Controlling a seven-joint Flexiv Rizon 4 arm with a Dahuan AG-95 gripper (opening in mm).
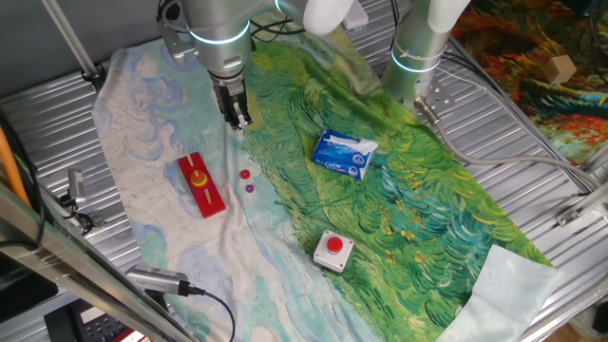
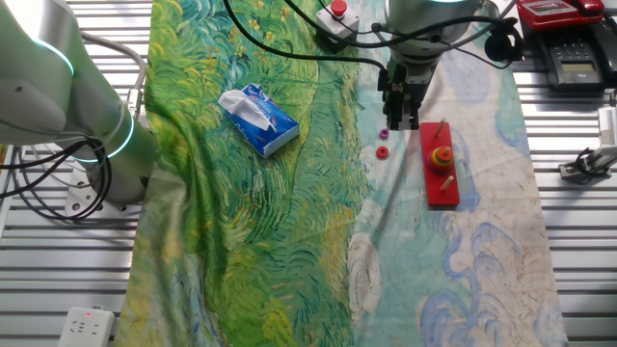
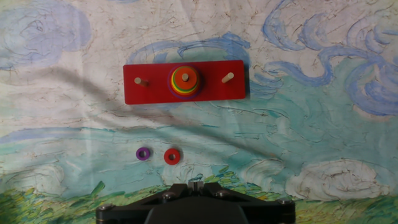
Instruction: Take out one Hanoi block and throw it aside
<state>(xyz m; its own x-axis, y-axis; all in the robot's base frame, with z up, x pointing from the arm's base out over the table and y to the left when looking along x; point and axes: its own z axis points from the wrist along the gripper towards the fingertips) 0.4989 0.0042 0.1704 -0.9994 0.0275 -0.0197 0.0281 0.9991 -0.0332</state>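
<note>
The Hanoi block [image 3: 171, 156], a tiny orange-red ring, lies loose on the painted cloth beside a tiny purple ring [image 3: 143, 153]. It also shows in one fixed view [image 1: 244, 175] and in the other fixed view [image 2: 383, 151]. The red base [image 3: 149, 96] has three pegs, with a stack of coloured discs [image 3: 185, 81] on the middle peg. My gripper [image 3: 196, 182] hovers above the cloth, on the rings' side of the base and apart from both rings. Its fingers look closed together and empty. It shows in one fixed view [image 1: 237, 120] and in the other fixed view [image 2: 400, 123].
A blue-white tissue pack [image 1: 344, 154] lies on the green part of the cloth. A grey box with a red button [image 1: 333, 249] sits well inside the cloth's edge. A second arm's base [image 1: 418, 57] stands at the table's side. Cables cross the cloth [image 2: 289, 48].
</note>
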